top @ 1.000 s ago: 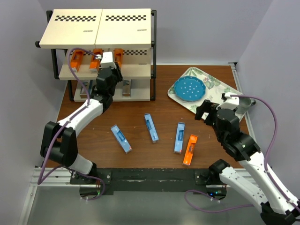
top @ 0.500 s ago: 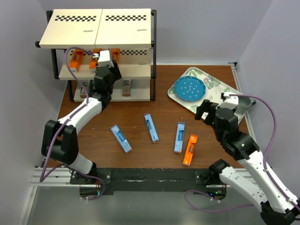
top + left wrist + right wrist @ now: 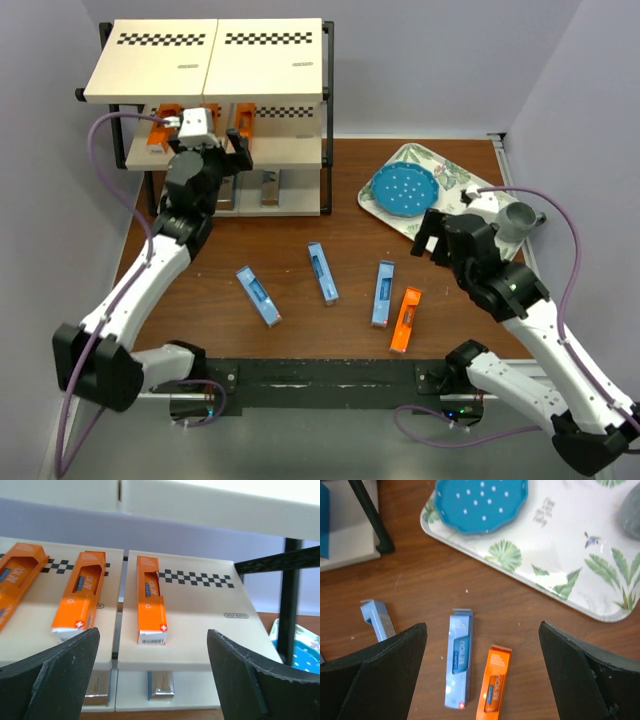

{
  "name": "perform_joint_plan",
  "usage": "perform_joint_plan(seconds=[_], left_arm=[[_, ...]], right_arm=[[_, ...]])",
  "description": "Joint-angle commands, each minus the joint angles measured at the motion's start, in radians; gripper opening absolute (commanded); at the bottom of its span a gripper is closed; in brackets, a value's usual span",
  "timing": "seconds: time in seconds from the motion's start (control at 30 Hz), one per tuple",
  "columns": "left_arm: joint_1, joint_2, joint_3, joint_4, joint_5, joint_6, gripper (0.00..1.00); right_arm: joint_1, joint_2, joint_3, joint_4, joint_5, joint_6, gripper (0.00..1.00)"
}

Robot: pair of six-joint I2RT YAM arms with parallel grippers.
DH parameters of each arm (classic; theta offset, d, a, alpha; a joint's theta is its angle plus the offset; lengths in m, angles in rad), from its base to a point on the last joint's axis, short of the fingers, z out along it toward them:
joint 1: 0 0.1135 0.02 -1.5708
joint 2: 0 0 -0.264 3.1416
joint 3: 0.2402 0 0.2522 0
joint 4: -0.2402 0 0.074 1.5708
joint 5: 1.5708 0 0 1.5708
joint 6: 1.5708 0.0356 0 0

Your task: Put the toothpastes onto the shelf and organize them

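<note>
Can make out "BE YOU" down the orange carton (image 3: 80,600) on the shelf (image 3: 200,630), and again on the light blue carton (image 3: 459,665) toward the table's (image 3: 420,595) near edge. Smaller print too blurry to read.

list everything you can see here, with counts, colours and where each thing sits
shelf: 1, black frame with cream boards, back left of the table
shelved orange toothpastes: 3, orange, side by side on the middle tier
silver-grey toothpastes: at least 2, bottom tier, mostly hidden
light blue toothpastes: 3, loose on the table
loose orange toothpaste: 1, on the table beside the rightmost blue one
tray: 1, white with green leaves, back right
plate: 1, blue with white dots, on the tray
cup: 1, grey, at the tray's right end
table: 1, brown wood
left claw: black, open, empty, facing the middle tier
right claw: black, open, empty, above the loose cartons
</note>
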Motion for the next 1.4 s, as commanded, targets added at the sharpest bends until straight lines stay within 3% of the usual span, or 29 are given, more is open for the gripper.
perform_joint_plan(seconds=[0.0,0.27,0.5,0.63,0.8,1.37], left_arm=[[0.007,-0.157,-0.055,-0.099,0.062,0.048,0.98],[0.007,-0.445,-0.14,-0.283,0.039,0.12,1.0],[0.007,-0.579,-0.175,-0.405,0.078,0.16,1.0],[0.007,-0.606,-0.204,-0.451,0.12,0.154,1.0],[0.007,-0.613,-0.226,-0.484,0.175,0.161,1.0],[0.004,-0.538,-0.27,-0.441,0.382,0.131,1.0]], right_arm=[[0.0,0.101,0.058,-0.21,-0.064,0.108,0.99],[-0.006,0.188,-0.057,-0.227,-0.154,0.226,0.99],[-0.07,0.274,-0.144,-0.134,-0.211,0.241,0.98],[-0.129,0.343,-0.178,-0.055,-0.278,0.217,0.91],[-0.169,0.438,-0.189,0.0,-0.318,0.214,0.7],[-0.172,0.628,-0.27,0.104,-0.395,0.224,0.62]])
